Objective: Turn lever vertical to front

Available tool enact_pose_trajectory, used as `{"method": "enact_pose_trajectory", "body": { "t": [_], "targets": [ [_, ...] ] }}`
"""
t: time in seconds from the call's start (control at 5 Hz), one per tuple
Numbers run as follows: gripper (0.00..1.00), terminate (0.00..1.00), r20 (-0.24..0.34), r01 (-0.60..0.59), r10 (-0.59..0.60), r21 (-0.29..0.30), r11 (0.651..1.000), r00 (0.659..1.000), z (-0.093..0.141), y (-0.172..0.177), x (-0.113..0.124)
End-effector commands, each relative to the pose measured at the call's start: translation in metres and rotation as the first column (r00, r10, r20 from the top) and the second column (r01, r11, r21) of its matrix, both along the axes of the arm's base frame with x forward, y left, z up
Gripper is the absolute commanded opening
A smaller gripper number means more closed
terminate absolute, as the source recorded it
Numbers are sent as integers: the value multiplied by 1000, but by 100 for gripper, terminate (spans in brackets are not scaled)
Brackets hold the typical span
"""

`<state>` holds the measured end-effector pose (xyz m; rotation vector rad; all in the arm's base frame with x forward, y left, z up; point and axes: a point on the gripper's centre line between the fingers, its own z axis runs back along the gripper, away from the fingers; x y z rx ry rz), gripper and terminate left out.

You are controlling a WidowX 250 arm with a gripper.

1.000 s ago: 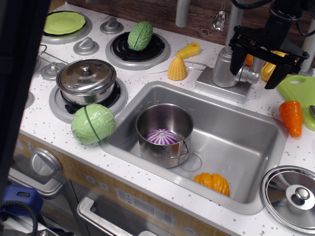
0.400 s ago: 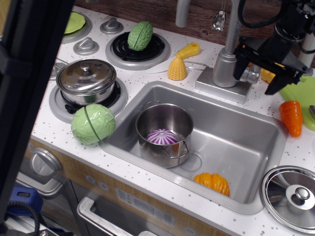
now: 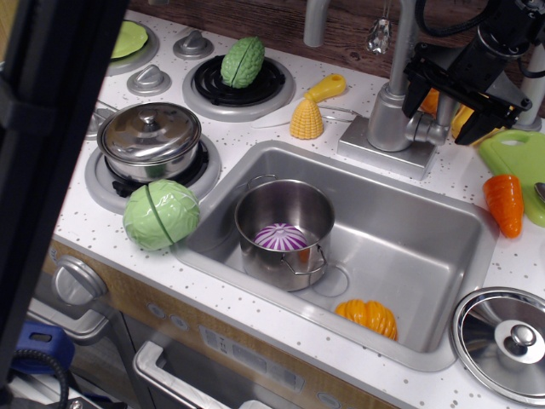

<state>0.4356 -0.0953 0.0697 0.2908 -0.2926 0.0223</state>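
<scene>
One black gripper seen spread apart above faucet body, nothing clamped; lever found as short stub off body's right side, handle roughly upright, just below, between spread fingers

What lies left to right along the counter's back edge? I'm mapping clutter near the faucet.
Green plate → green halved vegetable → yellow corn → faucet body → lever → gripper.
</scene>
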Motion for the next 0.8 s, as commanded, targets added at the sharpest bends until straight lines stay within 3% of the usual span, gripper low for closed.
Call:
{"method": "enact_pose_trajectory", "body": {
  "t": [0.0,0.2,0.4,0.6],
  "targets": [
    [100,0,149,14,-9,-29,999,989,58,0,16],
    [100,0,160,21,-16,-30,999,987,59,0,21],
    [0,0,171,14,-6,-44,999,985,57,-1,24],
    [0,0,161,2,8,-63,998,987,56,-2,22]
  ]
}}
